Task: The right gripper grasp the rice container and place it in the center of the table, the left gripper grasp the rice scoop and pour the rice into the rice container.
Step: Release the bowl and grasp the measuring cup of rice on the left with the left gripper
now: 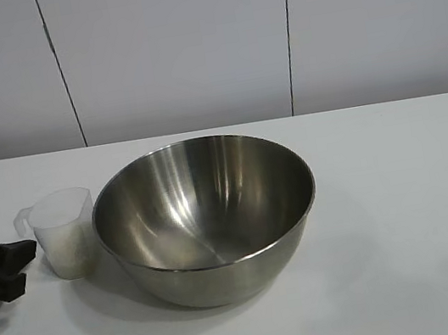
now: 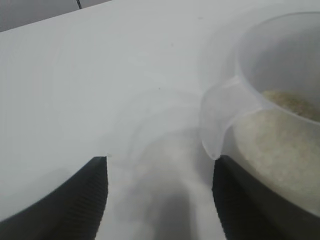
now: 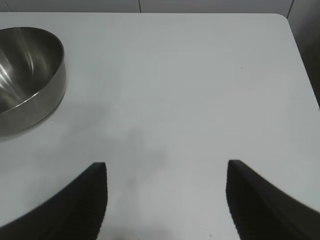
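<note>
Still, my left gripper was wide open, holding nothing. Its finger could bump the rice scoop beside the rice container mid-table and spill rice.

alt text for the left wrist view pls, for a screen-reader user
The open left gripper reaches toward the rice scoop, a clear plastic cup holding rice, with its handle near one finger but not clamped. All sit on the white table.

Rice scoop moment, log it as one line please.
steel bowl: mid-table, empty | rice scoop: upright beside bowl, holds rice | left claw: open, at scoop handle | right claw: open, off bowl
</note>
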